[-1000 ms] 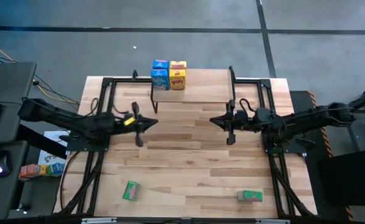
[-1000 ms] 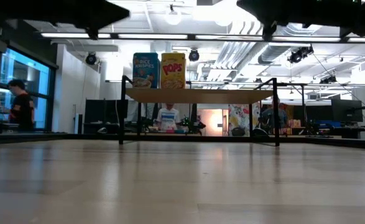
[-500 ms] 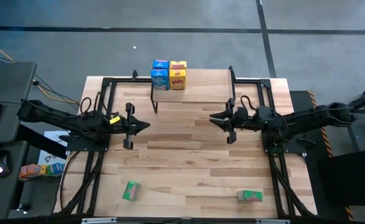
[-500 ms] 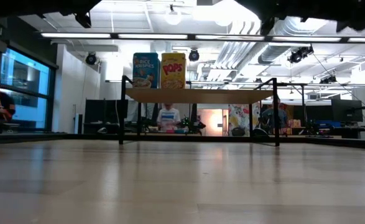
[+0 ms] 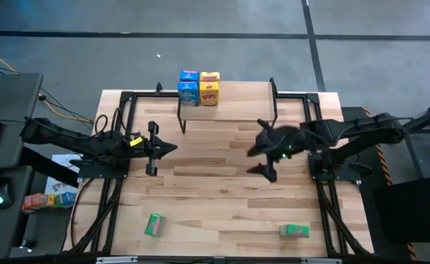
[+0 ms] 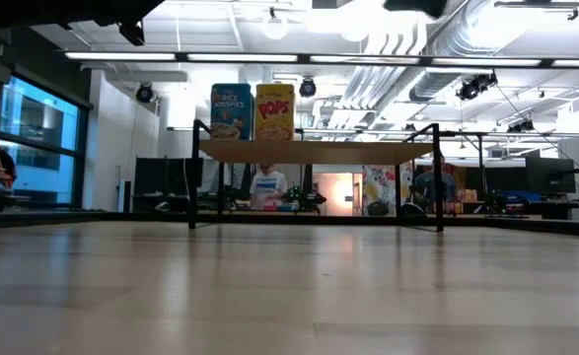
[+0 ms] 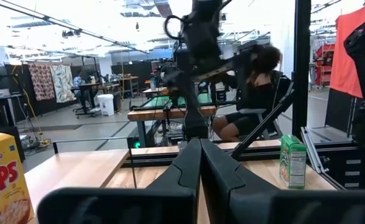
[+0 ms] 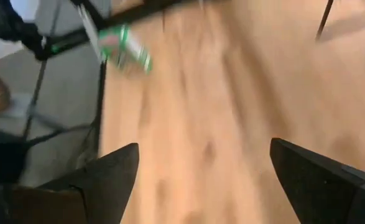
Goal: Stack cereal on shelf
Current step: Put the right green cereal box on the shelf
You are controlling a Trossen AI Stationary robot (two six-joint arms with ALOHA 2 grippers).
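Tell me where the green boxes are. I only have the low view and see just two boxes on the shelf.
Observer: Both sit near the table edge farthest from the shelf: the left green box and the right green box.
Operator: Report the right gripper.
Observer: The right gripper is open and empty, over the table's middle.
Operator: Now the left.
Observer: The left gripper is shut and empty, left of centre.

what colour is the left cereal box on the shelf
Blue box; the low view shows it best.
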